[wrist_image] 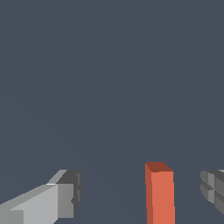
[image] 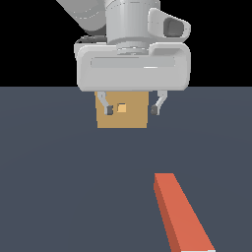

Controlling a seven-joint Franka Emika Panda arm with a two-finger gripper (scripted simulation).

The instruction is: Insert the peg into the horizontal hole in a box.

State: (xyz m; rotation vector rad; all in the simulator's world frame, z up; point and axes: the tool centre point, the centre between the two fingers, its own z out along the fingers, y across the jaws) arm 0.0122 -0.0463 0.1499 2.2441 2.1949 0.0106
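The gripper (image: 132,109) is seen with its fingers (image: 109,110) wide apart and nothing is held between them; in the exterior view it hangs in front of the box (image: 133,119), whose hole (image: 122,108) is visible between the fingers. The peg (image: 180,212) lies flat on the table (image: 59,187), well apart from the box and nearer to the camera, on the exterior view's right of the box. In the wrist view the orange-red end of the peg (wrist_image: 159,192) is seen between the two fingers (wrist_image: 68,194), untouched by them.
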